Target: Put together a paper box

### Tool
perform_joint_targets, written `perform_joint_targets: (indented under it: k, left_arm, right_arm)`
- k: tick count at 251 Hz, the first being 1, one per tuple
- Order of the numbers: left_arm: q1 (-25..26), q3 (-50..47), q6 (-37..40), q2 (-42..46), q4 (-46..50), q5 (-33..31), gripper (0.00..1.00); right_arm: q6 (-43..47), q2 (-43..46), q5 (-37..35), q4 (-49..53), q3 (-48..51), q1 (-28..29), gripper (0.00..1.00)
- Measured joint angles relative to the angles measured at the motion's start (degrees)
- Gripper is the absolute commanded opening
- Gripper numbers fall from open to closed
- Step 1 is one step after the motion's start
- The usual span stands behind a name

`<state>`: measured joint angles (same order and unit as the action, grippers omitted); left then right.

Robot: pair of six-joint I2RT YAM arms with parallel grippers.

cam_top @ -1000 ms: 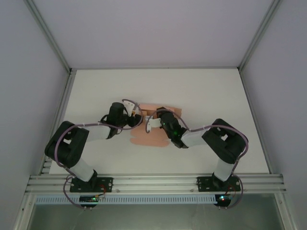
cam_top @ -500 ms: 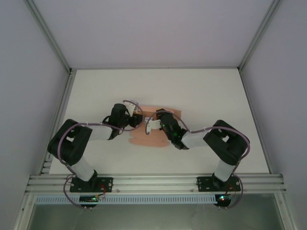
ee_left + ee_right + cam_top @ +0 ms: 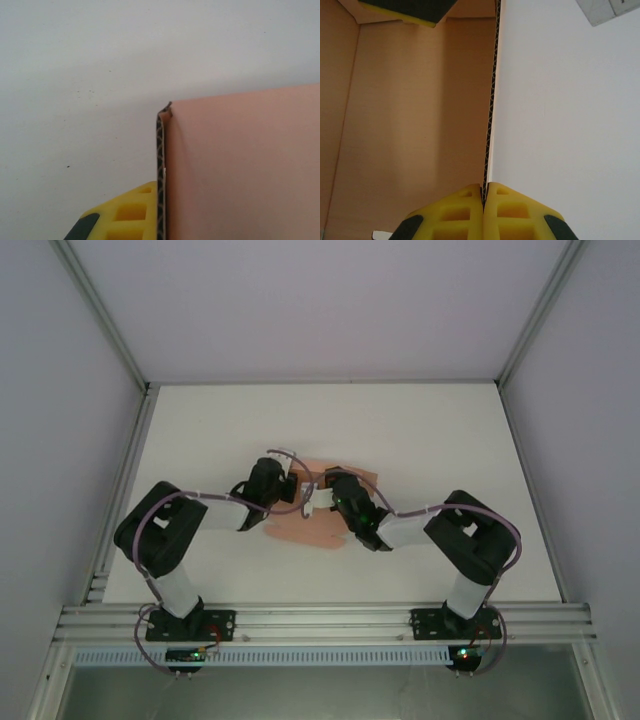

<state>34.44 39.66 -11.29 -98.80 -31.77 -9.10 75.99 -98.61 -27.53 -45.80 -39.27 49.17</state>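
From above, I see the salmon-pink corrugated card box (image 3: 312, 530) in the middle of the white counter (image 3: 450, 430). It is half hidden where the left arm (image 3: 215, 512) and right arm (image 3: 410, 528) meet over it.

On the left wrist camera, the left fingers (image 3: 125, 215) clamp an upright wall. One yellow pad shows and the other is behind the card.

On the right wrist camera, the right fingers (image 3: 465, 212) pinch another wall, its edge running straight away from them.

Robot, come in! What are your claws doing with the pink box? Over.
Left gripper shut, pinching a wall of the salmon-pink corrugated card box. Right gripper shut on another wall's edge. Box partly folded on white table. Nothing blocking.
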Motion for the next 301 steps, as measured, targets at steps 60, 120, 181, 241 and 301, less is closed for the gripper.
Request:
perform_joint_targets:
  k: [60,120,181,241,301]
  left_arm:
    - [4.02,1.95,-2.36,-2.21,0.39,-12.48,0.0]
    - [6.23,4.26,-4.94,-4.13,1.97,-20.13,0.0]
    - [5.09,4.35,-4.46,-4.17,2.97,-17.81,0.28]
    - [3.82,3.63,-5.18,-2.23,4.79,-15.76,0.36]
    - [2.58,3.5,-7.15,-1.9,4.98,-12.66,0.04]
  right_arm:
    - [-1.31,0.0,0.02,0.61,-0.44,0.11,0.0]
    - [-1.75,-0.39,-0.11,1.14,-1.4,0.11,0.0]
    - [-1.9,-0.5,-0.28,1.79,-1.66,0.11,0.0]
    - [-1.9,-0.5,-0.37,2.14,-1.9,0.11,0.0]
    - [-2.23,-0.7,0.31,2.97,-2.8,0.13,0.0]
